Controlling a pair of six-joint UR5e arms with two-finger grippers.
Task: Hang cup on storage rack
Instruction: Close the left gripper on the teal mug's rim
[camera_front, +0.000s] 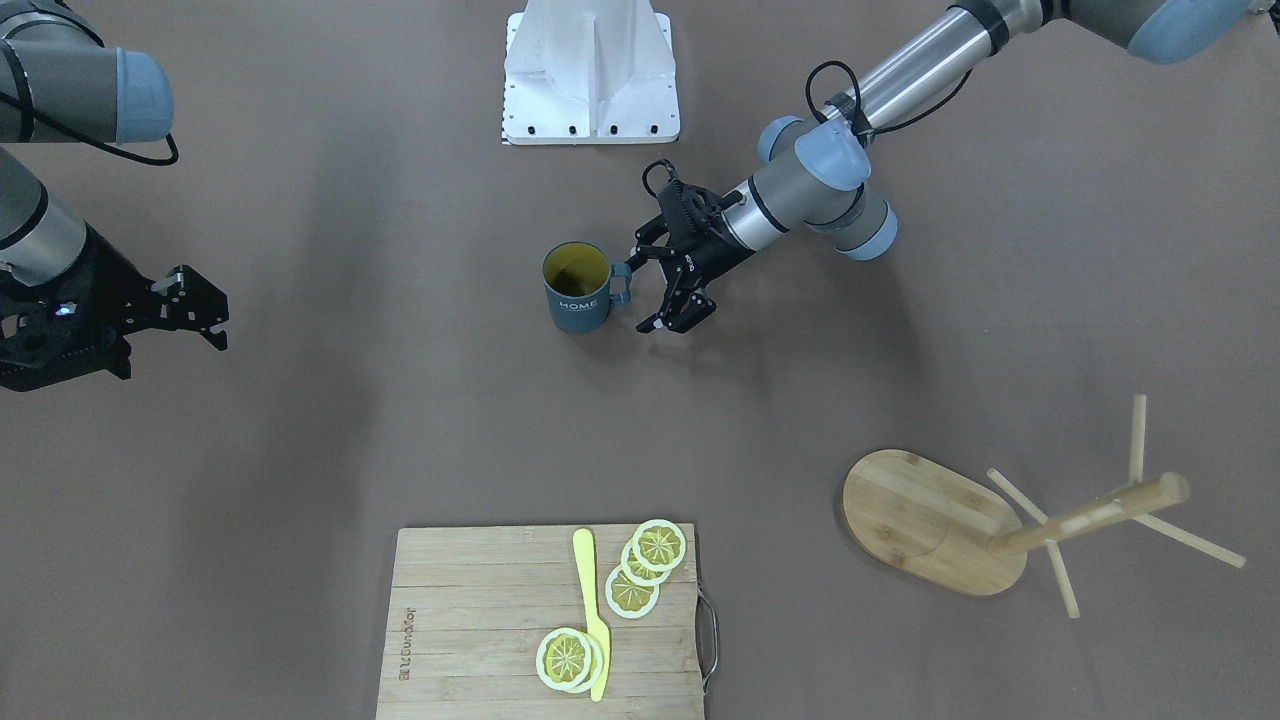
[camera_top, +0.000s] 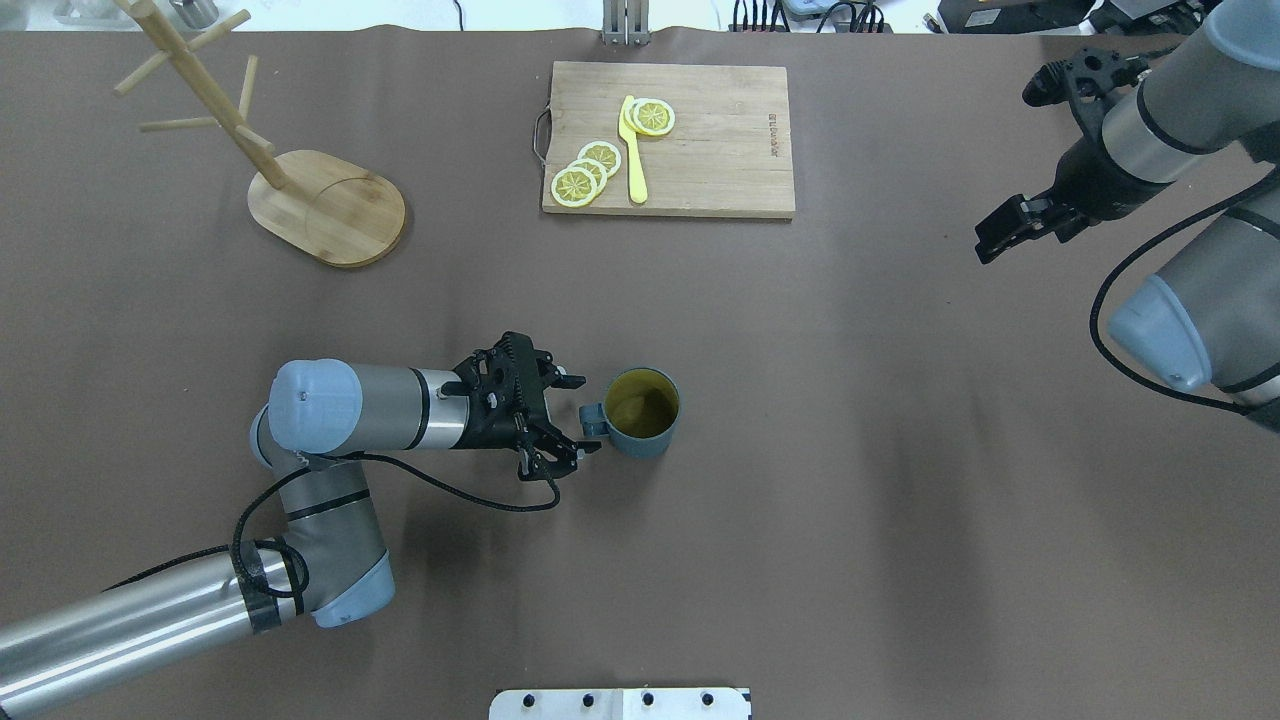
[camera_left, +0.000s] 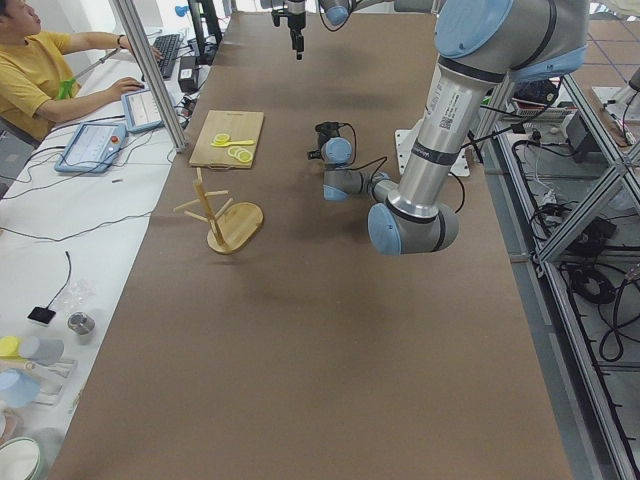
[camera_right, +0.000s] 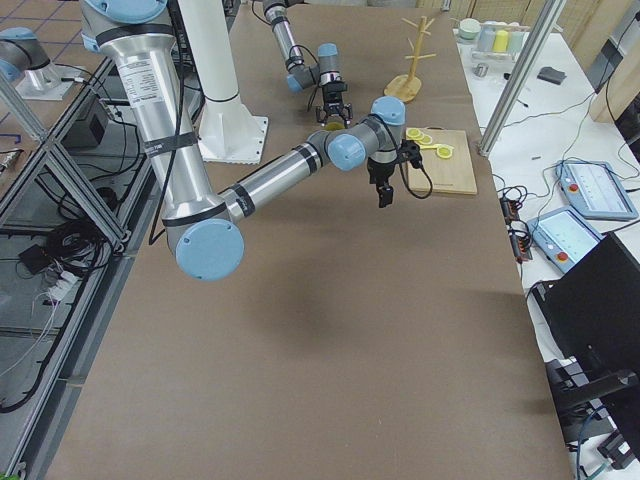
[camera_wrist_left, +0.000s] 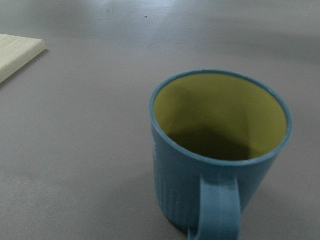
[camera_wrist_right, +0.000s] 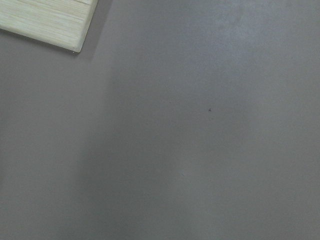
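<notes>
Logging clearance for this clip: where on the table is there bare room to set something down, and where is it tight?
Widest bare stretch: between the cup and the right claw. Also bare: between the mug tree and the cutting board, and from board to cup. Crowded: the left claw, open at the cup's handle.

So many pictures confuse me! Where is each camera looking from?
Front-facing: across the table, facing the robot; both arms.
Overhead: behind the robot, looking down; both arms.
Exterior left: table's end; left arm nearest.
Exterior right: opposite end; right arm nearest.
Left wrist: at the cup; no arm.
Right wrist: table, cutting board corner.
First two share cup, storage rack.
</notes>
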